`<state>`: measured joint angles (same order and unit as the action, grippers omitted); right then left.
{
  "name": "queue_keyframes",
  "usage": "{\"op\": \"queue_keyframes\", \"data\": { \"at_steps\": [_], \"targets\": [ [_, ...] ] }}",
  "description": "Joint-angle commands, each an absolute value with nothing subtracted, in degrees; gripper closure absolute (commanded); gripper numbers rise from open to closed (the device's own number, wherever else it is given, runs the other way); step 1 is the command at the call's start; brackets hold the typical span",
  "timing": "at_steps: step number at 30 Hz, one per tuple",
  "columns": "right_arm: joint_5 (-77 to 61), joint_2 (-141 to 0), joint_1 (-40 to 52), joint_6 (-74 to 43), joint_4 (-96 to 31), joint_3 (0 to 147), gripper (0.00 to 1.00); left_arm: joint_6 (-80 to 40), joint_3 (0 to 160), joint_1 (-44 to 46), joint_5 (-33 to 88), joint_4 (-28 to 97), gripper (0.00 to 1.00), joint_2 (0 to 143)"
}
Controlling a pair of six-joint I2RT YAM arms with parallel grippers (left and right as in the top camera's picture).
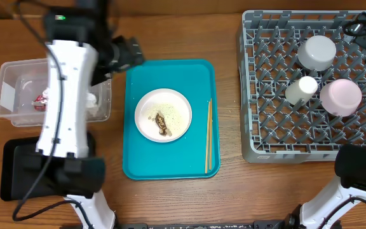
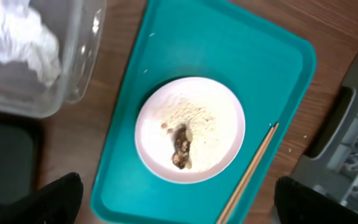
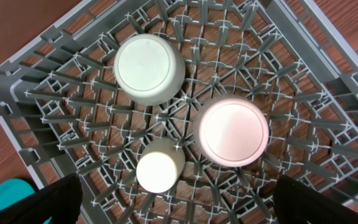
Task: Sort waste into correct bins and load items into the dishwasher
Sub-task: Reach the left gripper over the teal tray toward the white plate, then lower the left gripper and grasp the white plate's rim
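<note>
The round pale plate [image 1: 163, 114] lies on the teal tray with rice [image 2: 191, 115] and a brown scrap [image 2: 180, 146] on it. The chopsticks [image 1: 208, 137] lie to its right. My left gripper [image 2: 179, 205] hovers open above the tray's far-left corner, holding nothing. Crumpled napkins [image 2: 23, 37] sit in the clear tub [image 1: 18, 95]. The black tray [image 1: 18, 168] is partly hidden by my left arm. In the dish rack [image 3: 42, 93] stand an upside-down grey bowl [image 3: 149, 68], pink bowl [image 3: 234, 132] and white cup [image 3: 160, 168]. My right gripper [image 3: 179, 202] hangs open above them.
The teal serving tray [image 1: 170, 165] lies mid-table between the tub and the rack [image 1: 265, 127]. My left arm [image 1: 65, 102] stretches over the tub's right side and the black tray. Bare wood shows along the front edge.
</note>
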<state>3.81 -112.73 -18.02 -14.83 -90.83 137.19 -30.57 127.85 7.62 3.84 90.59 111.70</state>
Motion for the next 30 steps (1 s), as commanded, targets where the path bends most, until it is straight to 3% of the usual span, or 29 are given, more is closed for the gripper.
{"op": "queue_keyframes", "data": {
  "at_steps": [1, 10, 13, 17, 28, 30],
  "targets": [
    [3.7, -112.7, -18.1, -15.0, -90.6, 137.3, 0.0, -33.4, 128.0, 14.2, -8.1, 89.5, 0.0, 111.3],
    [3.7, -112.7, -18.1, -15.0, -90.5, 137.3, 0.0, -33.4, 127.9, 24.8, -4.4, 87.5, 0.0, 113.0],
    [3.7, -112.7, -18.1, -15.0, -90.5, 137.3, 0.0, -32.6, 127.5, 28.3, -5.4, 87.6, 0.05, 114.5],
    [3.7, -112.7, -18.1, -15.0, -90.6, 137.3, 0.0, -32.0, 126.0, 33.6, -7.5, 86.8, 0.24, 119.2],
    [3.7, -112.7, -18.1, -15.0, -90.6, 137.3, 0.0, -36.2, 125.8, 36.0, -7.5, 83.2, 0.28, 132.5],
    [3.7, -112.7, -18.1, -15.0, -90.5, 137.3, 0.0, -36.2, 125.8, 36.0, -7.5, 82.8, 0.32, 135.5]
  ]
}}
